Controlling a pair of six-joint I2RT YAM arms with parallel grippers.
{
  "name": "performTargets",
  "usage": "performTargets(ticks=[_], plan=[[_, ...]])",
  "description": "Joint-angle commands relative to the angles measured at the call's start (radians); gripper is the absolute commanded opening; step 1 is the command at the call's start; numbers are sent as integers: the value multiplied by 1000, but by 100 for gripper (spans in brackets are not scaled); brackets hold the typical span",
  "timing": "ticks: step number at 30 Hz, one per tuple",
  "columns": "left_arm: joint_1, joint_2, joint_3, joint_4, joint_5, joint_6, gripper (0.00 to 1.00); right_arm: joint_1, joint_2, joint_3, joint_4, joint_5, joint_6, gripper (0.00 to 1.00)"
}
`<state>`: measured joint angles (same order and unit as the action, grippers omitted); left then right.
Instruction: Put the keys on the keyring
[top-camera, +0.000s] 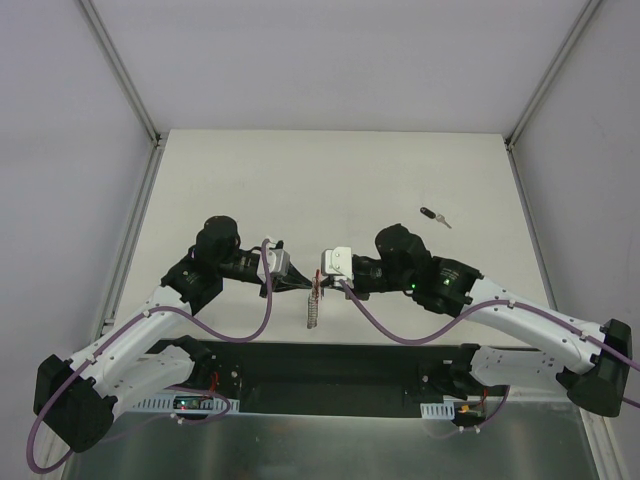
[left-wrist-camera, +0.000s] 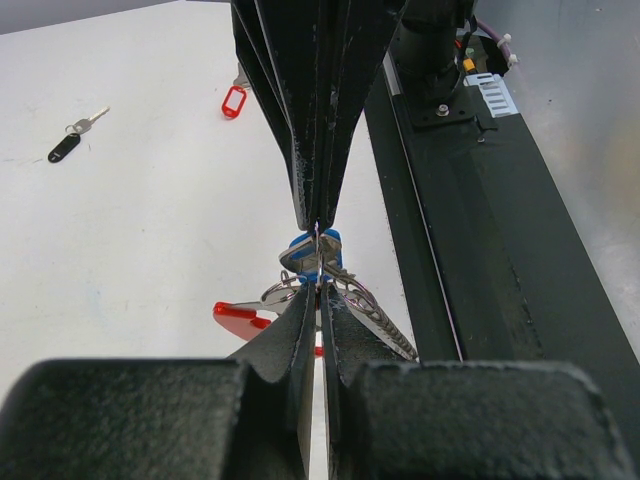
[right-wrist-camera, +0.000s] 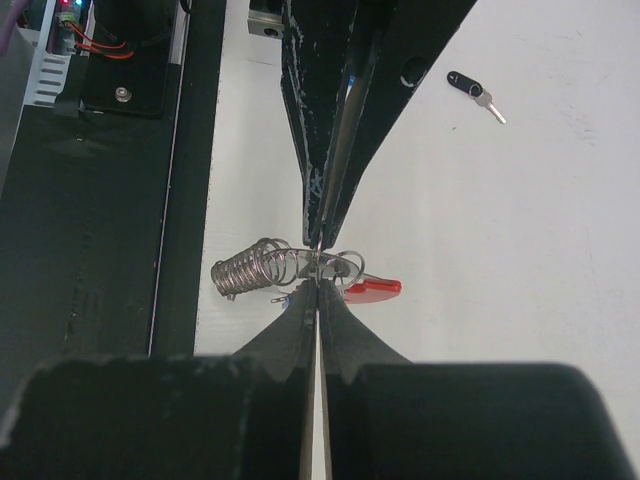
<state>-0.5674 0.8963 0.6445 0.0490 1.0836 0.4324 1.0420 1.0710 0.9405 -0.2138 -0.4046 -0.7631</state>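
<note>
A white counter (top-camera: 330, 180) is carrying the scene. The left arm (top-camera: 150, 330) and right arm (top-camera: 520, 310) are reaching inward from the near edge. They are meeting tip to tip above the middle of that edge.

The left gripper (left-wrist-camera: 320, 292) is fully closed, pinching the wire loops of the keyring (right-wrist-camera: 250, 270). The right gripper (right-wrist-camera: 318, 288) is fully closed too, its tips almost touching the left ones. I cannot tell whether it is gripping the ring wire or the blue key (left-wrist-camera: 305, 252) wedged there.

The keyring is hanging in the air between the two grippers. Its chain is bunching toward the near edge and its red segment (right-wrist-camera: 375, 288) is pointing toward the far edge. The blue key is sitting against the loops, right at the pinch point.

A black key (top-camera: 433, 214) is lying loose toward the far right corner. A red key (left-wrist-camera: 233, 101) is lying on the counter beyond the right gripper, partly hidden.

The step appears to be working the blue key onto the ring. Doing this well probably means one gripper holding the ring steady while the other is easing the key along the wire in small moves. Only one grip should be loosening at a time, or the dangling chain is likely to drag the ring down.
</note>
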Motion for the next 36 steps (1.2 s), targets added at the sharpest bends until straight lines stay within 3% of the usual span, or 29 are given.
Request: performTargets(ticks=[1, 36], plan=[[8, -10, 37, 63, 32, 6, 0, -3, 0, 29, 30, -30, 8, 1], [8, -28, 23, 63, 1, 32, 0, -17, -9, 27, 36, -62, 38, 1]])
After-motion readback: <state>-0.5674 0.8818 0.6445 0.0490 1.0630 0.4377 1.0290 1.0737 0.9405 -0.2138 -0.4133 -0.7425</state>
